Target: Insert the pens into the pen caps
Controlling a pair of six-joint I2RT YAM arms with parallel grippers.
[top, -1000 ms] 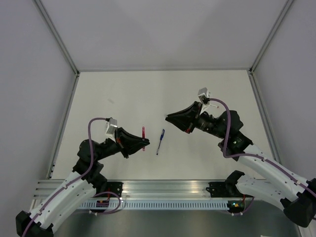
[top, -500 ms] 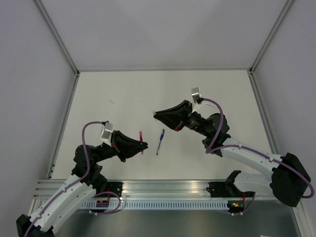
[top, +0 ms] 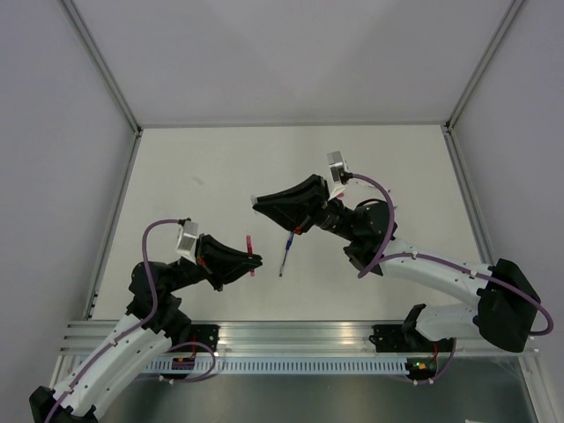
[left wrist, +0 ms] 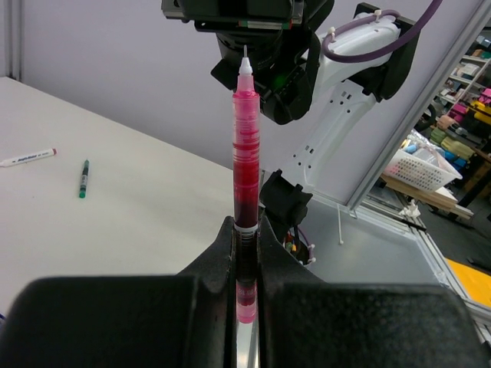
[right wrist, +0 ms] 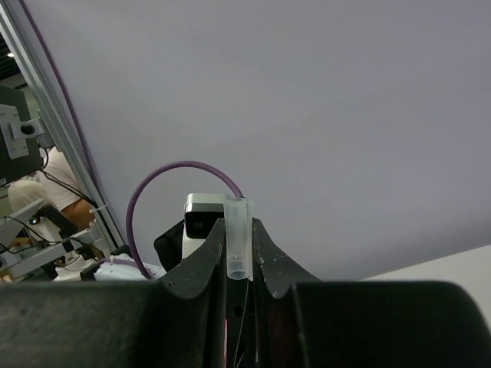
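My left gripper [top: 249,259] is shut on a red pen [top: 250,254]. In the left wrist view the red pen [left wrist: 244,153] stands straight up out of my left gripper [left wrist: 245,230], its white tip bare and pointing at the right arm. My right gripper [top: 256,202] hangs above and just right of it, shut on a small translucent pen cap [right wrist: 238,238], which sits upright between the tips of my right gripper [right wrist: 238,234]. Pen and cap are apart. A blue pen [top: 286,254] lies on the table between the arms.
A green pen [left wrist: 82,178] and a white pen with a red end [left wrist: 28,157] lie on the table top [left wrist: 138,207]. Grey walls enclose the table on three sides. An aluminium rail [top: 291,339] runs along the near edge.
My right gripper has swung left with the cap, to above the red pen. My left gripper has drawn slightly back with the pen. Both grips are unchanged.
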